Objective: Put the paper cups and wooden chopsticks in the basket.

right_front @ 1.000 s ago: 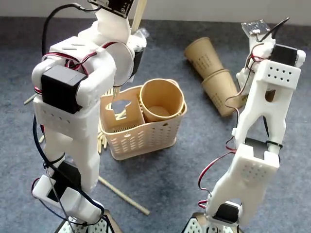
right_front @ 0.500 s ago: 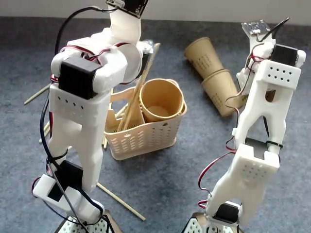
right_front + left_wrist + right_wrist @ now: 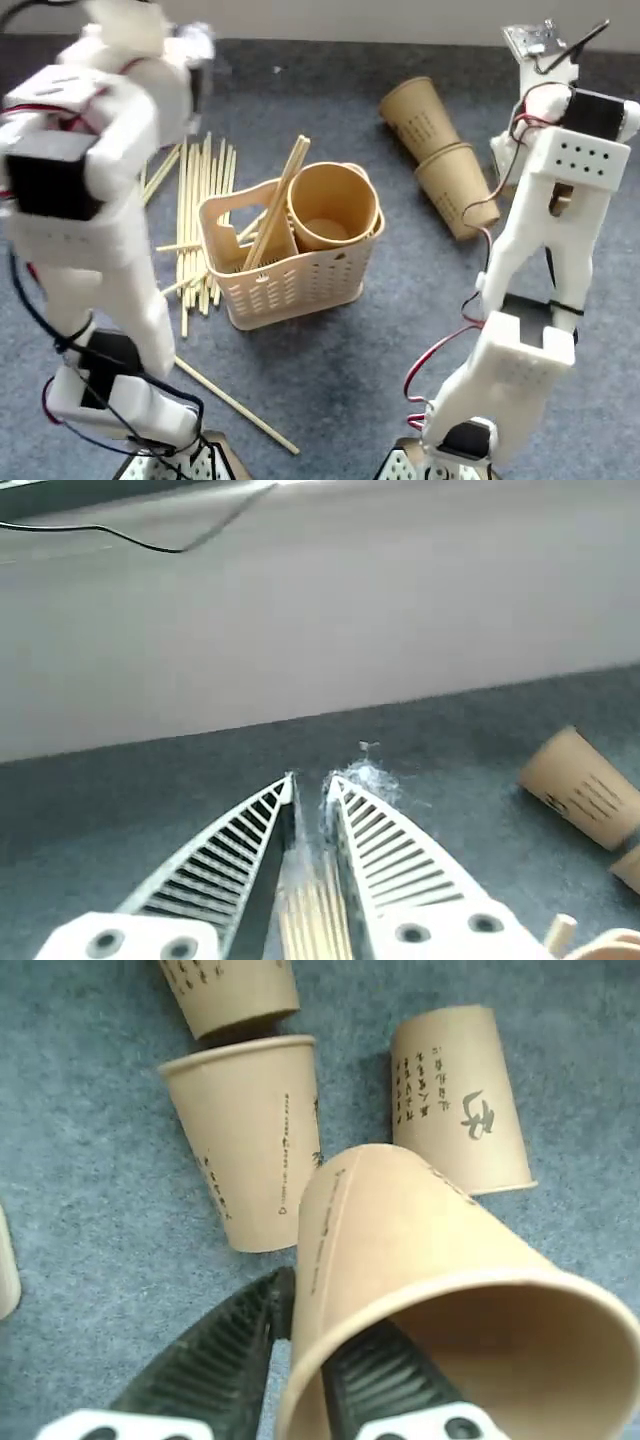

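A cream basket (image 3: pixel 300 285) stands mid-table with one paper cup (image 3: pixel 332 205) upright in it and wooden chopsticks (image 3: pixel 275 205) leaning in its other half. A pile of chopsticks (image 3: pixel 198 215) lies beside the basket. My left gripper (image 3: pixel 310 780) is raised over the far end of that pile, open by a narrow gap, with nothing held. My right gripper (image 3: pixel 300 1300) is shut on a paper cup (image 3: pixel 420 1250), one finger inside the rim and one outside. Other cups (image 3: pixel 250 1140) (image 3: pixel 460 1100) lie on their sides beyond it, and two cups (image 3: pixel 420 110) (image 3: pixel 455 190) lie by the right arm.
A single chopstick (image 3: pixel 235 405) lies near the front, between the arm bases. A pale wall (image 3: pixel 320 630) borders the grey carpet at the back. Open carpet stretches in front of the basket.
My left arm let the chopsticks go into the basket and swung away to the left, uncovering the pile on the table. The right arm has hardly moved.
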Robot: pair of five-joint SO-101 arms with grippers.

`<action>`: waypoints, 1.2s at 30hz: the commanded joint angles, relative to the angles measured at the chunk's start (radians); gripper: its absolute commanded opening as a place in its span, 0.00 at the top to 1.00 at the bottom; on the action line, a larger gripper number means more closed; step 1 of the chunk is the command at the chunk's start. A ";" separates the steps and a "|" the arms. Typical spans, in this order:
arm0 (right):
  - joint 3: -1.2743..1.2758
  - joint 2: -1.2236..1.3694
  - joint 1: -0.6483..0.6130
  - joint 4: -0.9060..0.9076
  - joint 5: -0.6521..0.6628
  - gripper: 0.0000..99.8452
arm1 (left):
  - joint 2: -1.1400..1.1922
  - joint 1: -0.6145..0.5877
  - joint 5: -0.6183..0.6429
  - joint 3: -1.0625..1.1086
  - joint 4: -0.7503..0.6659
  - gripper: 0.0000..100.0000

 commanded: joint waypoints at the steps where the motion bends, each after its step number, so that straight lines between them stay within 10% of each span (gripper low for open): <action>1: -0.041 -0.124 -0.053 0.015 -0.054 0.99 | -0.015 -0.133 0.012 -0.042 0.006 0.91; 16: 0.110 -0.283 -0.358 0.016 -0.193 0.99 | 0.004 -0.289 0.014 0.430 0.061 0.91; 36: 0.266 -0.601 -0.542 0.016 -0.244 0.99 | 0.005 -0.269 0.204 1.406 -0.910 0.91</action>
